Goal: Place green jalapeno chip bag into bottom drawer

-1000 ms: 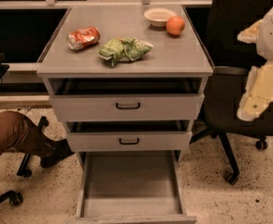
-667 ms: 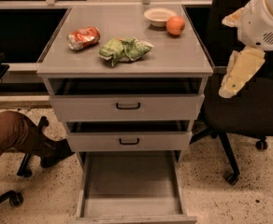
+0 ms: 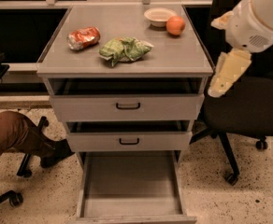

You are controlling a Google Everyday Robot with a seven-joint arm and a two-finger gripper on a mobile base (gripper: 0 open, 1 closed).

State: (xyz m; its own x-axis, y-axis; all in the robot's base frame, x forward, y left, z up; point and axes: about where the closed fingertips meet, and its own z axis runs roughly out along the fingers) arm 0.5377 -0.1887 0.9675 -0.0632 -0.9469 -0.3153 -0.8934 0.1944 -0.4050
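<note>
A grey cabinet counter (image 3: 178,59) is seen from above and in front, with three drawers below it. The green jalapeno chip bag (image 3: 125,49) lies crumpled near the middle of the counter, a little toward the front edge. A crushed orange-red can (image 3: 83,37) sits to its left. A small white bowl (image 3: 159,17) and an orange (image 3: 176,25) sit together near the back right corner. The bottom drawer (image 3: 132,190) is pulled well out, and its grey tray holds nothing that can be seen. The top drawer (image 3: 127,107) and middle drawer (image 3: 128,142) are each pulled out only slightly. The robot's white arm (image 3: 260,15) reaches in from the upper right, and its cream gripper (image 3: 224,77) hangs just beyond the counter's right edge, above the counter top and well apart from the bag. The gripper is fully open, and it holds nothing. The task appears to be at the approach step, with the bag not yet grasped. The next move likely calls for travelling left over bare counter to the bag, keeping in front of the orange and bowl. An office chair (image 3: 248,111) stands close on the right and a seated person's leg (image 3: 15,134) is at the left, so open room beside the drawers is narrow.
</note>
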